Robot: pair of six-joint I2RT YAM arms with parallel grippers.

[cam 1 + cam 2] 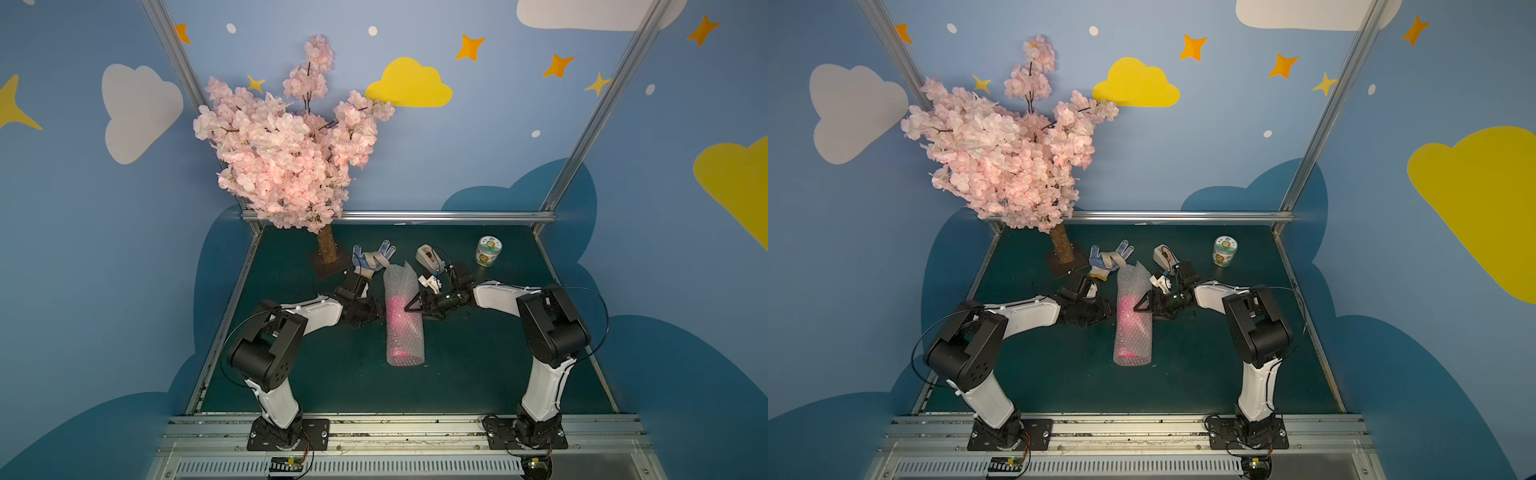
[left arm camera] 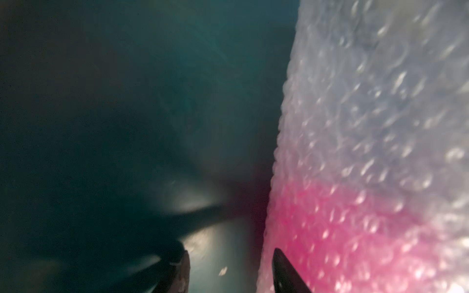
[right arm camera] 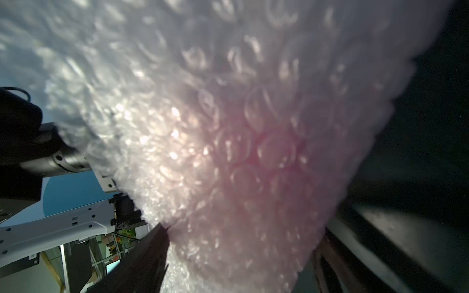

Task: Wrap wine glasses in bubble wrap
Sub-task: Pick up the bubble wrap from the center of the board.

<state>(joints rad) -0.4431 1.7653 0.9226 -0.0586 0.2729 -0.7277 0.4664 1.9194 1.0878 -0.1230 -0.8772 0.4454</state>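
**Goblet rolled in bubble wrap at mid-table**

Goblet (image 1: 395, 309) lies inside a tube of bubble wrap (image 1: 400, 282) on the middle of the green table (image 1: 478, 365), its pink showing through the film. The left gripper (image 1: 380, 311) sits at the roll's left flank, jaws apart, one finger (image 2: 284, 274) against the wrap. The right gripper (image 1: 413, 309) reaches over from the other side, jaws spread wide astride the roll.
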